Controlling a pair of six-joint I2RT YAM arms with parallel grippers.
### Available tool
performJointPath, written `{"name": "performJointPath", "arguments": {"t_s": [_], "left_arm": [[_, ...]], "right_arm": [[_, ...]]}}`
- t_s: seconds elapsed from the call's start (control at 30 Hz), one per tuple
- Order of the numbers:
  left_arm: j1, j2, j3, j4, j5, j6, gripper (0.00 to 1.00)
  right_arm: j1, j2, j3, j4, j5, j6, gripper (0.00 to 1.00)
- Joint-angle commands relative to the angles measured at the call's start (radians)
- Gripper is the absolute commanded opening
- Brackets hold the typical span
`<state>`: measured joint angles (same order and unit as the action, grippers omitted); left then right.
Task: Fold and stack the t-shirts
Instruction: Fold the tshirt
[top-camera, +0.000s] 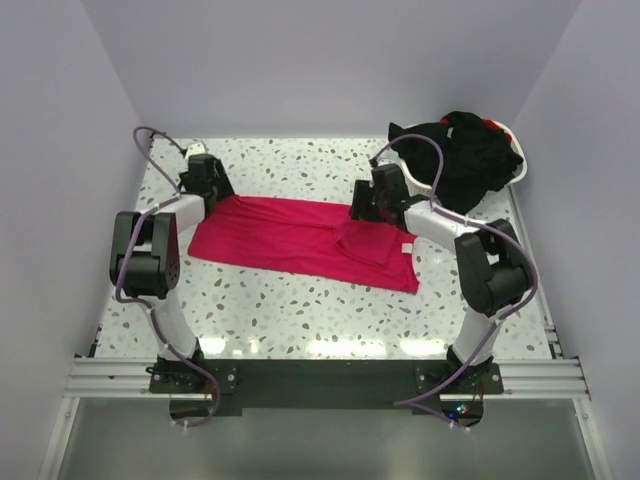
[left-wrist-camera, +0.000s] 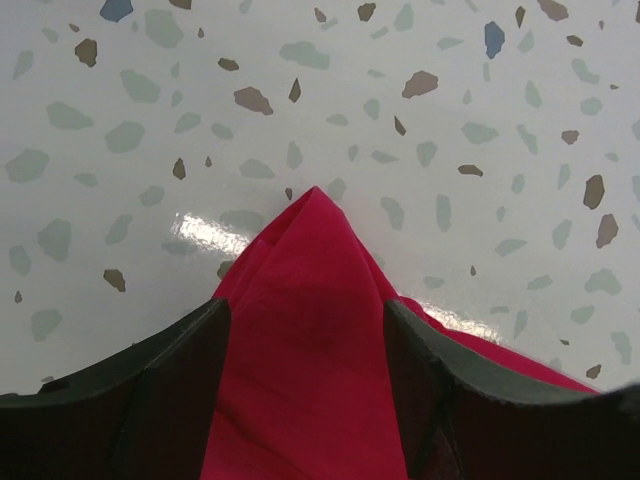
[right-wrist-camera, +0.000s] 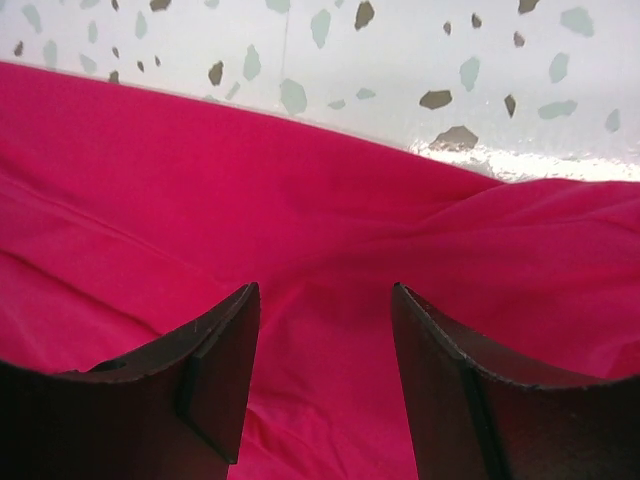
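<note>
The pinkish-red t-shirt (top-camera: 290, 238) lies spread across the middle of the table, partly folded, with its small white neck label (top-camera: 406, 248) near the right end. My left gripper (top-camera: 214, 192) is at the shirt's far-left corner. In the left wrist view its jaws (left-wrist-camera: 305, 302) stand apart with a pointed fold of the red t-shirt (left-wrist-camera: 305, 300) filling the gap between them. My right gripper (top-camera: 362, 208) hovers over the shirt's far edge on the right. Its jaws (right-wrist-camera: 324, 287) are open just above the red fabric (right-wrist-camera: 330, 230), holding nothing. Black t-shirts (top-camera: 468, 152) are heaped at the back right.
A white basket (top-camera: 519, 170) holds the black heap in the back right corner. The speckled tabletop (top-camera: 300, 310) shows in front of the shirt. Grey walls close in the left, back and right sides.
</note>
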<state>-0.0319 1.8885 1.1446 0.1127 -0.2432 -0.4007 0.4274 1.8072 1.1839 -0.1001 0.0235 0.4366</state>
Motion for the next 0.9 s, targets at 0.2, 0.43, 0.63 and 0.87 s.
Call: {"name": "performJointPath", "arguments": {"t_s": [0.2,0.43,0.63,0.87], "left_arm": [[0.013,0.066,0.084,-0.028,-0.077,0.010,0.56],[0.020,0.057,0.067,-0.031,-0.094,-0.004,0.48],[0.032,0.061,0.070,-0.050,-0.077,-0.009,0.45],[0.032,0.075,0.083,-0.062,-0.044,-0.006,0.43]], "right_arm": [[0.001,0.044,-0.044,0.057,-0.047,0.017,0.58],[0.001,0.050,-0.044,0.045,-0.036,0.010,0.58],[0.001,0.050,-0.049,0.042,-0.037,0.011,0.58],[-0.001,0.035,-0.058,0.043,-0.034,0.011,0.59]]}}
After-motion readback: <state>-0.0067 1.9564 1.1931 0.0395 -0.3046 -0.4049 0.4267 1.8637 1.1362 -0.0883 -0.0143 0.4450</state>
